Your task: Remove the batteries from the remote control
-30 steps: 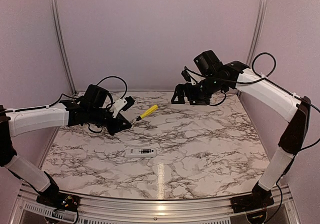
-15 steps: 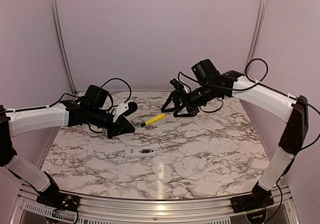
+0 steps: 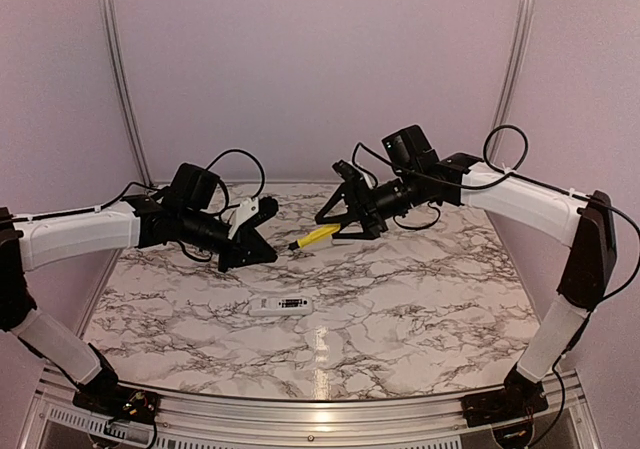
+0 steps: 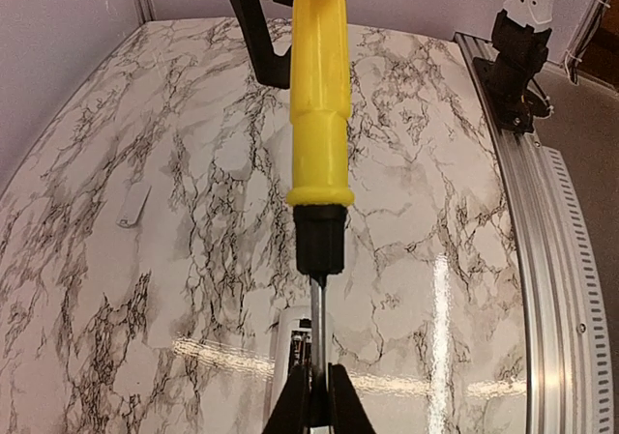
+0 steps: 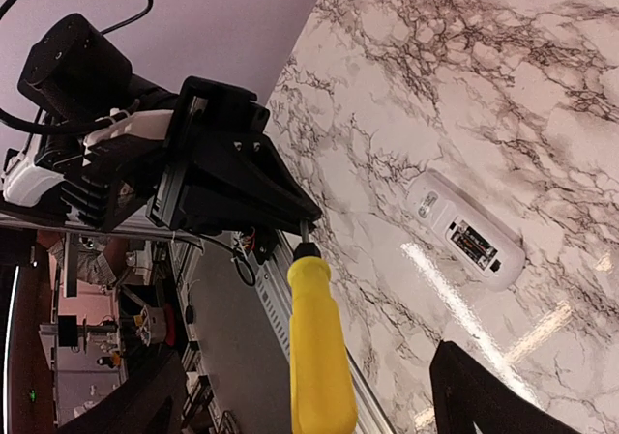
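A marble-patterned surface (image 3: pixel 430 299) lies under plain lilac walls. The remote control (image 3: pixel 283 305) rests flat near its front middle, with its compartment facing up and the dark batteries (image 5: pixel 477 245) inside. Above it, the left claw (image 4: pixel 317 407) is pinched on the metal shaft of a yellow-handled screwdriver (image 4: pixel 319 96). The right claw (image 3: pixel 342 224) has its jaws spread, straddling the handle's far end without touching it.

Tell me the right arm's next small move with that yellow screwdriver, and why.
Probably close the right jaws on the screwdriver's yellow handle. They stand open on either side of it, while the left jaws pinch only the thin metal shaft, so this looks like a handover awaiting a firm grip.
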Controlling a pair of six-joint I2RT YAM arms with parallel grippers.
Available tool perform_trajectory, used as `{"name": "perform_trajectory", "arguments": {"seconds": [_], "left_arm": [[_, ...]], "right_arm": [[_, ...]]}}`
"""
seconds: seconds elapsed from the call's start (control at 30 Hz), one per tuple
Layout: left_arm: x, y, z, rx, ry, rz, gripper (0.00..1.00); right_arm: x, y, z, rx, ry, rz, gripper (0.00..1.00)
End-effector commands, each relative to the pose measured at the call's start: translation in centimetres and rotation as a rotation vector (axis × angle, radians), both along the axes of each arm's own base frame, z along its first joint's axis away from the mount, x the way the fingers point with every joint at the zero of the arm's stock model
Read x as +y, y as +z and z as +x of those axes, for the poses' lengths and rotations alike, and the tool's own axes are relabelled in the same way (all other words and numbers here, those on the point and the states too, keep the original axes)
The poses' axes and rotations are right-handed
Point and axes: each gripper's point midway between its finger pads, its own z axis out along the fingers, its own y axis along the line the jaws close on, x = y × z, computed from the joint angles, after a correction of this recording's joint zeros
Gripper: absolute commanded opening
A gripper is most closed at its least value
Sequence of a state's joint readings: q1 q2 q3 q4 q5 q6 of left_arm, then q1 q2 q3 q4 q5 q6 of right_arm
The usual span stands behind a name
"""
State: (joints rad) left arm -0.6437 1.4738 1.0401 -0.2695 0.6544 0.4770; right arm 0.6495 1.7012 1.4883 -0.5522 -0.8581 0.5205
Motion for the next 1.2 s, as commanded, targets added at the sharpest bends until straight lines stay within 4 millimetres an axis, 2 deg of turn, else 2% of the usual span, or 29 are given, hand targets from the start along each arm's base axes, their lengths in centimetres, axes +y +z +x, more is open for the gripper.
{"name": "perform_trajectory", "arguments": {"seconds": [0.0, 0.3, 0.67, 1.17], "left_arm": [[-1.1, 0.8, 0.3, 0.017, -0.026, -0.038, 0.0], [-1.8, 1.0, 1.0, 0.037, -0.008, -0.069, 0.0], [-2.3, 1.0, 1.6, 0.036, 0.002, -0.088, 0.0], [-2.4, 1.0, 1.9, 0.018, 0.001, -0.087, 0.0]], "right_arm": [[0.3, 1.4, 0.5, -0.006, -0.007, 0.057, 0.84], [0.8, 1.0, 1.1, 0.027, -0.024, 0.059, 0.76], [0.8, -0.1, 1.3, 0.062, -0.035, 0.035, 0.74], [1.3, -1.0, 1.8, 0.093, -0.032, 0.018, 0.6]]}}
